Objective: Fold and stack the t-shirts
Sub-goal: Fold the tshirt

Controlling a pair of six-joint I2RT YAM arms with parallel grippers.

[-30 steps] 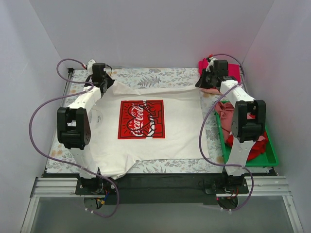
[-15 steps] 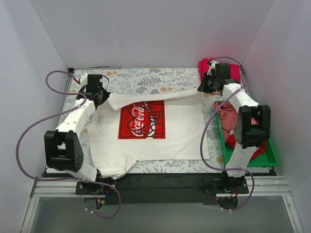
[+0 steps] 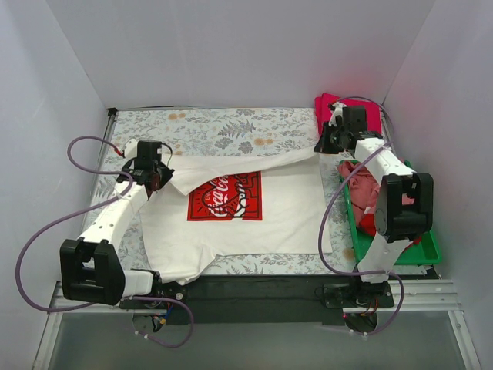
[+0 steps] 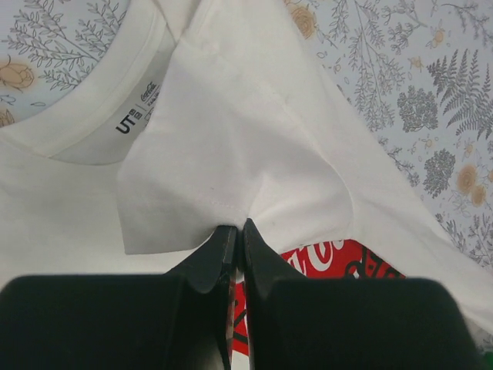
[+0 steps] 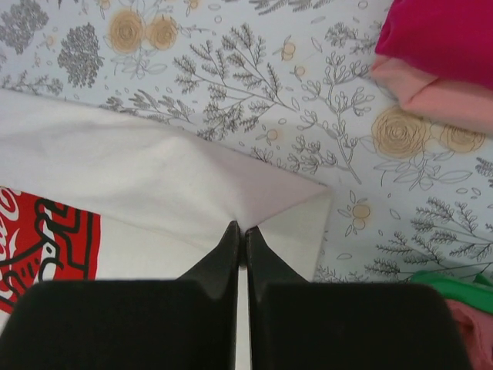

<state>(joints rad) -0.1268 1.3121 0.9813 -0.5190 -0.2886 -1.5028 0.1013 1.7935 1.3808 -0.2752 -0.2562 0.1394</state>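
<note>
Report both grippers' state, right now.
Left gripper: closed, pinching a folded flap of the white t-shirt.
Right gripper: closed, pinching a corner of the same shirt.

Left arm (image 3: 115,217) and right arm (image 3: 374,158): white shells, black joints, purple cables.
Above the rail (image 3: 246,297), each arm has smooth white links joined by blocky black joint housings, rising from a black base bolted at the rail. A thin purple cable (image 3: 318,230) loops loosely beside each arm. Small red and other coloured wires seem to bunch just below the rail, too small to sort out. The left gripper (image 4: 240,225) and right gripper (image 5: 240,227) have matte black fingers (image 4: 216,258) tapering to narrow tips.
</note>
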